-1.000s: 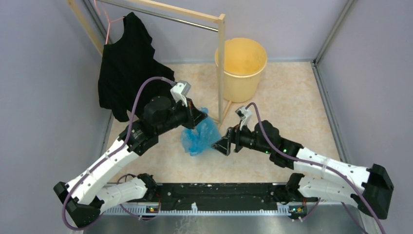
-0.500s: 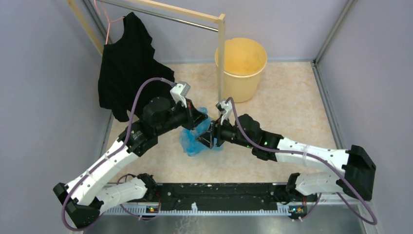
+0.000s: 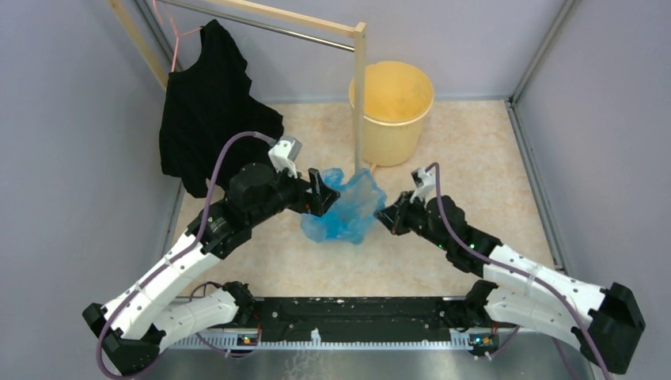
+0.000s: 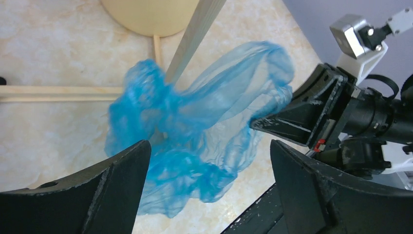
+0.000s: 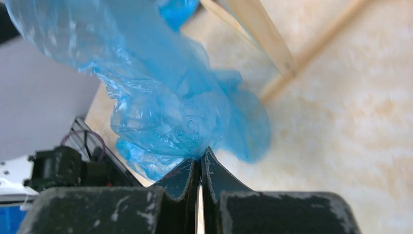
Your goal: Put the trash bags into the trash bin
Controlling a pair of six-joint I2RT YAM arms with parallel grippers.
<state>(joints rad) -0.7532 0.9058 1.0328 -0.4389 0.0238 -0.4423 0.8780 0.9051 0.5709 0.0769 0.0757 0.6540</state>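
A crumpled blue trash bag hangs between my two arms above the floor, just in front of the rack's post. My right gripper is shut on the bag's right edge; in the right wrist view the thin blue film is pinched at the fingertips. My left gripper stands open at the bag's left side, and in the left wrist view the bag hangs between and beyond its wide-apart fingers without touching them. The pale yellow-orange trash bin stands at the back, behind the post.
A wooden clothes rack has its upright post right beside the bin and its foot bars on the floor. A black garment hangs at the rack's left end. Grey walls enclose the floor on three sides.
My left gripper has opened and let go of the bag. My right gripper closed on the bag and pulled it to the right, so it now spreads out between the arms.
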